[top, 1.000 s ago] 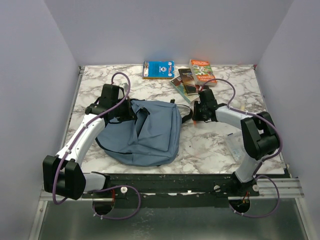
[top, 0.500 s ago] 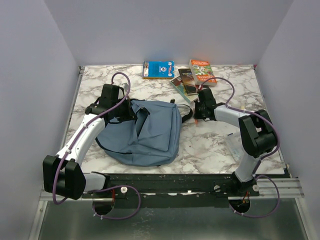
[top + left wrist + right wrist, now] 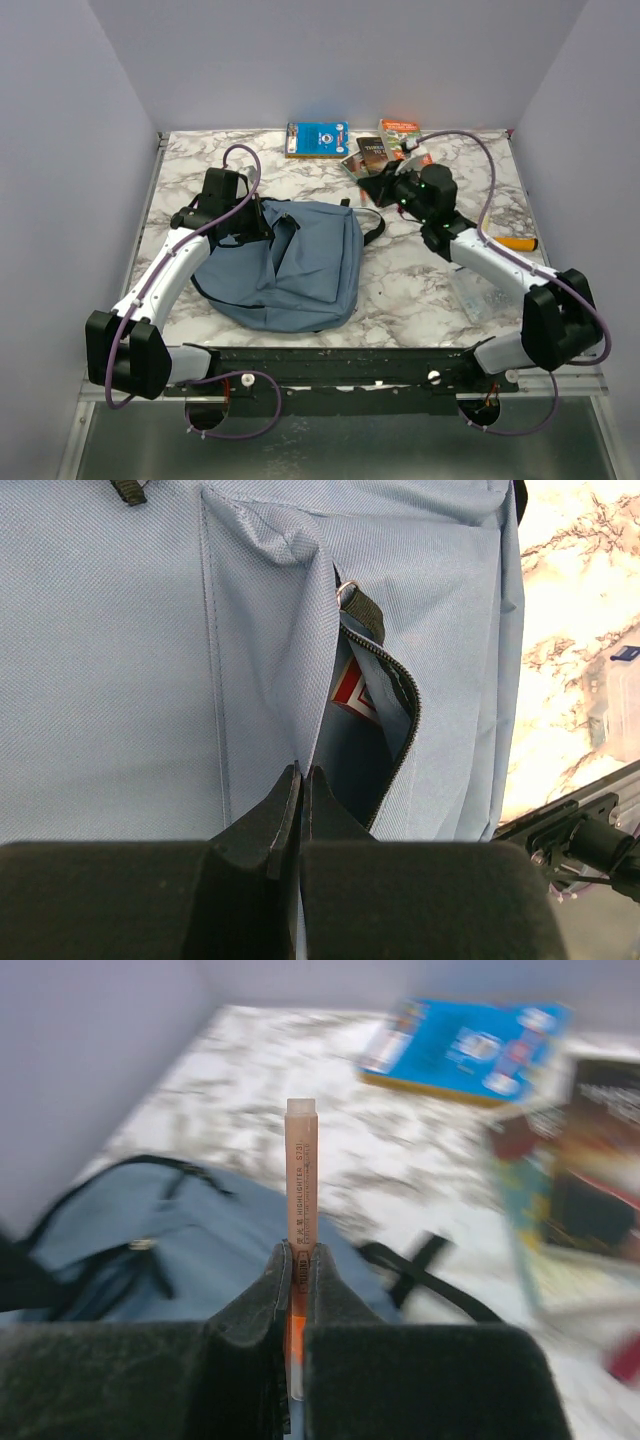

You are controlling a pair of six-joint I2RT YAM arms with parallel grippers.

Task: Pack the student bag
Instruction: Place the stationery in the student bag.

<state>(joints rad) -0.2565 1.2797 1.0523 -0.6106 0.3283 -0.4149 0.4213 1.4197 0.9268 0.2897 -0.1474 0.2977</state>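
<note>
Clearly raised over the table [image 3: 420,285], the right end effector [image 3: 300,1260] clamps an orange highlighter [image 3: 301,1160] upright; the left end effector [image 3: 300,785], arm bent, seems to pinch the student bag [image 3: 300,270] lying front-left.

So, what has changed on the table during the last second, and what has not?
The right arm lifted and swung: its elbow went out to the right, and the right fingers rose from beside the strap of the student bag toward the books. They are now shut on an orange highlighter. The left fingers, pinching the pocket edge, the bag and the books stayed put.
</note>
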